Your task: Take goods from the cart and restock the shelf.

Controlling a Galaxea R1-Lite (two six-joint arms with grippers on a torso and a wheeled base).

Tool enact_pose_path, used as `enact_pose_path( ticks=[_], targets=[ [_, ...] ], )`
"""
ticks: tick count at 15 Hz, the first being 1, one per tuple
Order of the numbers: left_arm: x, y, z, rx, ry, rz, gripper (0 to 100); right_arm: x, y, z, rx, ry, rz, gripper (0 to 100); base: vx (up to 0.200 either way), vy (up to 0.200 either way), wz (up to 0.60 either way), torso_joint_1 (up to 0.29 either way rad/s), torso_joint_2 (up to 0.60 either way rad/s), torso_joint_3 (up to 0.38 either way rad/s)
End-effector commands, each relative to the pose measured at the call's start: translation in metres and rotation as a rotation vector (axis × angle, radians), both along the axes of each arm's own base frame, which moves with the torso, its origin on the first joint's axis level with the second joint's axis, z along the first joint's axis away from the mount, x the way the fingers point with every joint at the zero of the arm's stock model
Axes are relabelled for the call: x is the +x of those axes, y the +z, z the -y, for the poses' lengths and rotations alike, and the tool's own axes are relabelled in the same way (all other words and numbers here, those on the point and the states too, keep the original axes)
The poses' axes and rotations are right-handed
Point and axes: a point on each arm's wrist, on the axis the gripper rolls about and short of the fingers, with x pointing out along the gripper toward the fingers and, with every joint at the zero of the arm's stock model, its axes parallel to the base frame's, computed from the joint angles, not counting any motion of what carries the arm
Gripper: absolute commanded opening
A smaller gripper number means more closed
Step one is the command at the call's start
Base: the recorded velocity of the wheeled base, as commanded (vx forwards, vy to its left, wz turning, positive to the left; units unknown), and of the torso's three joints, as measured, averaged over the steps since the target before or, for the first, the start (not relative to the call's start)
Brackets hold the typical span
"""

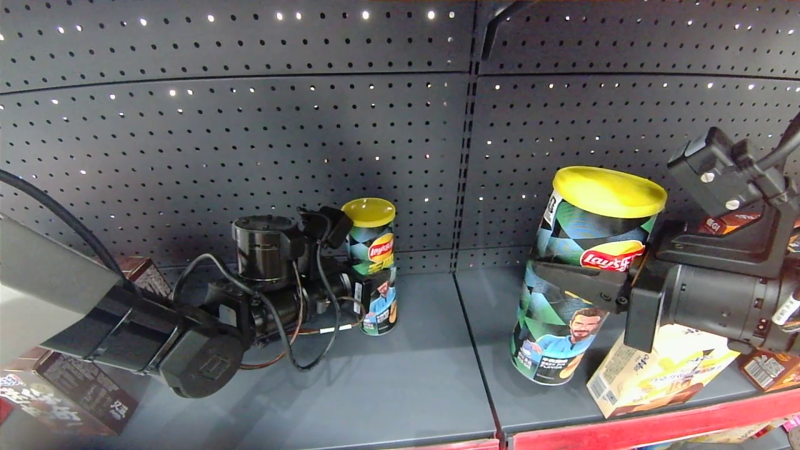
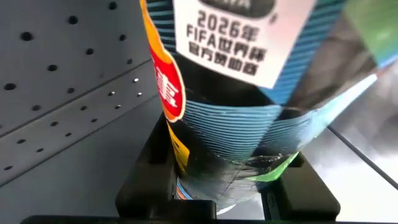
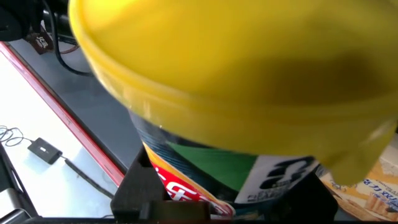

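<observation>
Two chip cans with yellow lids are on the grey shelf (image 1: 412, 387). The smaller-looking can (image 1: 373, 250) stands upright at the back by the middle divider, and my left gripper (image 1: 374, 299) is shut on its lower half; the left wrist view shows this can (image 2: 249, 93) between the black fingers (image 2: 149, 180). The nearer can (image 1: 584, 250) leans slightly on the right section of the shelf, close to the front. My right gripper (image 1: 565, 278) is shut around its middle. In the right wrist view its yellow lid (image 3: 236, 74) is up close above the gripper (image 3: 217, 202).
A pale yellow box (image 1: 656, 372) lies by the right can's base. Brown boxes (image 1: 765, 369) sit further right. More brown boxes (image 1: 69, 387) are at the left end. The perforated back panel (image 1: 250, 137) closes the shelf, and a red strip (image 1: 625, 431) marks its front edge.
</observation>
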Motion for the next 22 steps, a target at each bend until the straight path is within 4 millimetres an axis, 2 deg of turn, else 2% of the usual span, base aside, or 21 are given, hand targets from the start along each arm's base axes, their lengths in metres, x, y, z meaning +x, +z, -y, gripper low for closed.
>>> enact_pose_path(
  ticks=[1,4,9,12,15,22],
  targets=[
    [-0.004,0.003,0.002,-0.003,-0.013,0.005,0,0.000,-0.001,0.000,-0.001,0.000,-0.001,0,0.000,0.000,0.00,0.000,0.00,0.000],
    [-0.019,0.014,0.003,-0.013,-0.037,0.026,0,-0.001,-0.002,0.000,-0.004,0.000,-0.004,0,0.000,0.000,0.00,0.000,0.00,0.000],
    [-0.070,0.036,-0.022,-0.030,-0.050,0.057,0,-0.002,-0.005,0.002,-0.008,0.000,-0.011,0,0.000,0.000,0.00,0.000,0.00,0.000],
    [-0.097,0.041,-0.032,-0.043,-0.095,0.063,0,-0.006,-0.010,0.004,-0.017,0.002,-0.022,0,0.000,0.000,0.00,0.000,0.00,0.000],
    [-0.113,0.046,-0.035,-0.052,-0.119,0.082,0,-0.010,-0.011,0.007,-0.017,0.006,-0.022,0,0.000,0.000,0.00,0.000,0.00,0.000],
    [-0.140,0.030,-0.045,-0.049,-0.211,0.029,0,-0.015,-0.010,0.011,-0.009,0.003,-0.012,0,0.000,0.000,0.00,0.000,0.00,0.000]
  ],
)
